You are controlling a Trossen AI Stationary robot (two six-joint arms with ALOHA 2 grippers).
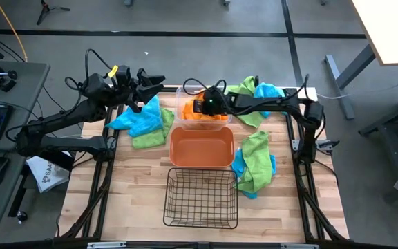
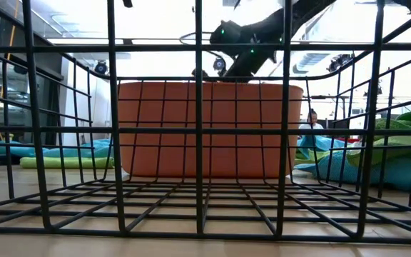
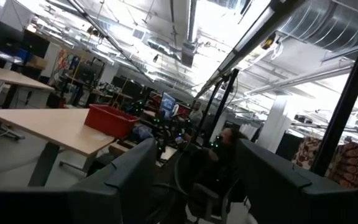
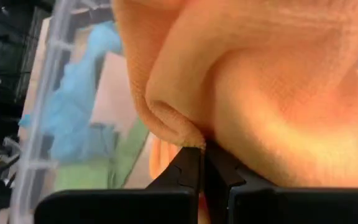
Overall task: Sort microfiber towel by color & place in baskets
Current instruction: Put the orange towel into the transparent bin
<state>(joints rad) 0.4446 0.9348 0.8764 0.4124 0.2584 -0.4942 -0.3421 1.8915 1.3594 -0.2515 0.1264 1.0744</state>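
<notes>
My right gripper reaches from the table's right over the clear plastic bin at the far middle and is shut on an orange towel lying in it. The orange bin stands just nearer, and the black wire-mesh basket nearest. In the low view the right arm comes down behind the orange bin. My left gripper is open, raised off the table's far left above a blue and green towel pile, and touches nothing. My right gripper pinches a fold of the orange towel between its two fingertips. The fold bulges just beyond the tips. The rest of the towel spreads out past the fingers, over the clear bin.
More green and blue towels lie in a heap on the right and at the far right. The clear bin's wall shows beside the held towel. Bare wood lies on both sides of the wire basket. The metal table frame borders the right side.
</notes>
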